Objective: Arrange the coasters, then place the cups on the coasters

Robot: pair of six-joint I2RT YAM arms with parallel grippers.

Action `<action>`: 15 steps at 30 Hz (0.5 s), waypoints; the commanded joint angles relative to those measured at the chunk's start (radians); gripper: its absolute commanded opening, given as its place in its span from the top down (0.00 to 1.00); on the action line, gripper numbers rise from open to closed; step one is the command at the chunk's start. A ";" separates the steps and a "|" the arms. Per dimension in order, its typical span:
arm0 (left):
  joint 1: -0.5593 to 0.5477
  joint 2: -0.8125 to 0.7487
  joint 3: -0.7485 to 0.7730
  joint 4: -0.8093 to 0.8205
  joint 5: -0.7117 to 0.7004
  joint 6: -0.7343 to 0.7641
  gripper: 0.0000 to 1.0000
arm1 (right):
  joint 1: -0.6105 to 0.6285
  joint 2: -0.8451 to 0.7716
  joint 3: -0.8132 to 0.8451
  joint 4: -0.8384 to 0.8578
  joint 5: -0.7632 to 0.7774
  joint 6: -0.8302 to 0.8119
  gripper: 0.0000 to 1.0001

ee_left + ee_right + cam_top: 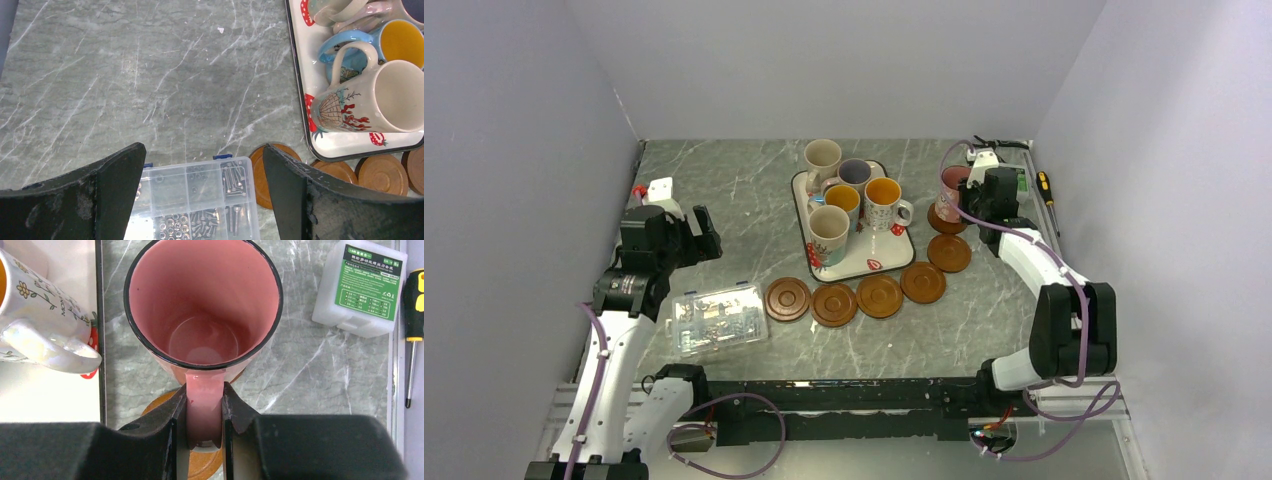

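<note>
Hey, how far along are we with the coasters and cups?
Done: six coasters are laid out in a curve beside the tray. In hand: the right gripper pinches the pink mug by its handle, over the end coaster. Left: five mugs stand on the tray, and five coasters are bare. The left gripper is open and holds nothing.

hidden: round dark-brown wooden coaster (159,401) mostly under tall pink ceramic mug (202,305) and my right fingers (155,440) | cut off: white flower-print mug (35,315) at left edge, yellow-and-black screwdriver (414,305) at right edge, clear plastic screw box (200,200) at left wrist view's bottom edge | unreadable: green label (372,282), print too small
</note>
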 commanded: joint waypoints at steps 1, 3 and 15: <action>-0.003 -0.014 0.012 0.031 0.003 -0.002 0.06 | -0.016 -0.014 0.030 0.205 -0.054 -0.038 1.00; -0.003 -0.013 0.012 0.031 0.002 0.000 0.06 | -0.024 -0.004 0.023 0.214 -0.055 -0.040 1.00; -0.003 -0.012 0.011 0.028 -0.004 -0.001 0.06 | -0.040 0.045 0.014 0.253 -0.097 -0.044 1.00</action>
